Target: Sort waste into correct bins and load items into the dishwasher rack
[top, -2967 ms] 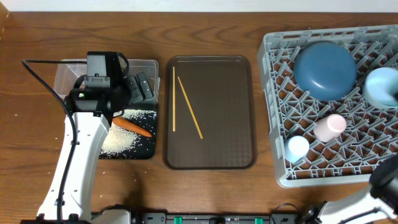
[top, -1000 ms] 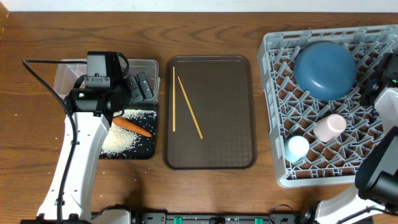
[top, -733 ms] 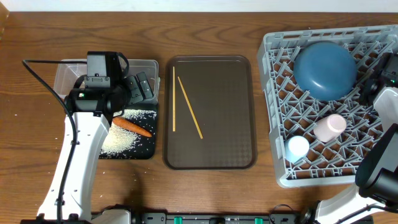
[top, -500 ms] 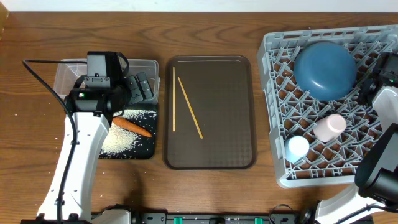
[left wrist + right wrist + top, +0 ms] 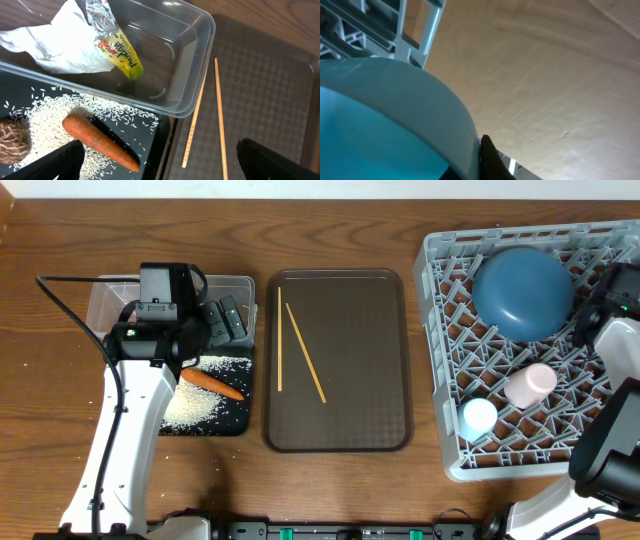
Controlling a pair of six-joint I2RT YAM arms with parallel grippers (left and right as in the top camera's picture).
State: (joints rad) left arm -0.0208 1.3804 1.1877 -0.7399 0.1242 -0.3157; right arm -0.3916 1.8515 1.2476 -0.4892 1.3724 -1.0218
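Observation:
My left gripper (image 5: 160, 165) hangs open over the black tray (image 5: 155, 145), holding nothing. Below it lie the carrot (image 5: 100, 142), loose rice (image 5: 45, 120) and a brown food piece (image 5: 12, 142). The clear tub (image 5: 195, 65) holds the white napkin (image 5: 55, 42) and the green-yellow wrapper (image 5: 117, 47). Two chopsticks (image 5: 300, 350) lie on the brown serving tray (image 5: 340, 420). My right gripper (image 5: 479, 160) is shut on the rim of the light-blue bowl (image 5: 380, 125) at the right side of the dishwasher rack (image 5: 450, 380). The rack holds an upturned blue bowl (image 5: 522, 292), a pink cup (image 5: 530, 383) and a light-blue cup (image 5: 478, 417).
The serving tray sits between the bins and the rack. A black cable (image 5: 60, 305) loops over the table left of the tub. Bare wooden table shows beyond the rack's grey wall (image 5: 415, 35) in the right wrist view.
Three seconds ago the light-blue bowl showed at the rack's right edge; now my right arm covers that spot. It has crept slightly toward the rack's back. The left arm has not moved.

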